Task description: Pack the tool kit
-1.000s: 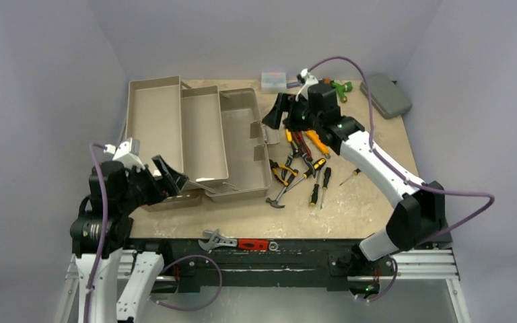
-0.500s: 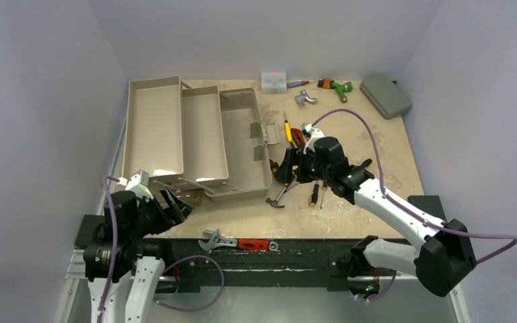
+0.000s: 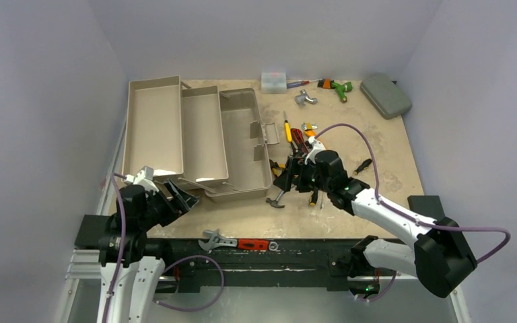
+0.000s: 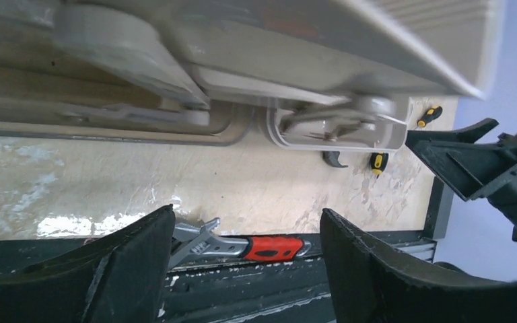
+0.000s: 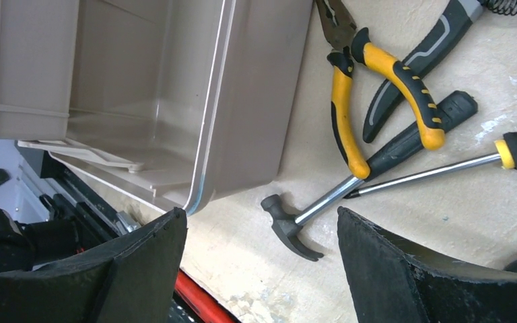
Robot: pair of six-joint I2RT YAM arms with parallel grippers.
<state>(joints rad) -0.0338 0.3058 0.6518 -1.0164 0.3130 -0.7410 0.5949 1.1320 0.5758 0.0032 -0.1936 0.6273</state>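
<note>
The beige toolbox lies open at the table's left, its trays folded out to the left. Loose tools lie to its right: a black-headed hammer, yellow-handled pliers and a screwdriver. My right gripper hangs open just above the hammer, beside the toolbox's near right corner. My left gripper is open at the toolbox's near left corner. Between its fingers a red-handled wrench shows below, on the black rail in front of the table.
At the back stand a small clear plastic box, a silver fitting, a green-and-orange tool and a flat grey case. A short screwdriver lies right of my right wrist. The wrench lies beyond the table's front edge.
My right arm has drawn back from the far end of the table to above the hammer. My left arm has sunk and pulled back toward the table's front edge.
</note>
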